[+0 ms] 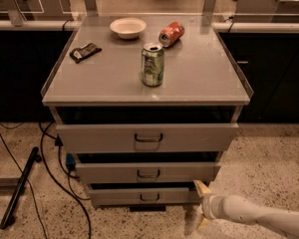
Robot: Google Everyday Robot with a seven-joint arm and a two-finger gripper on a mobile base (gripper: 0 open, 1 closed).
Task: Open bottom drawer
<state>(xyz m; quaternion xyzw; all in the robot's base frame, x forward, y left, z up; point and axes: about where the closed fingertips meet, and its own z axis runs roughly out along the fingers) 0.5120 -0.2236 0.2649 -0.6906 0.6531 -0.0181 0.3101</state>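
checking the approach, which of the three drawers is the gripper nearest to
The bottom drawer, the shallowest, lowest front. The gripper hangs open beside its right end; the middle drawer and top drawer sit higher.
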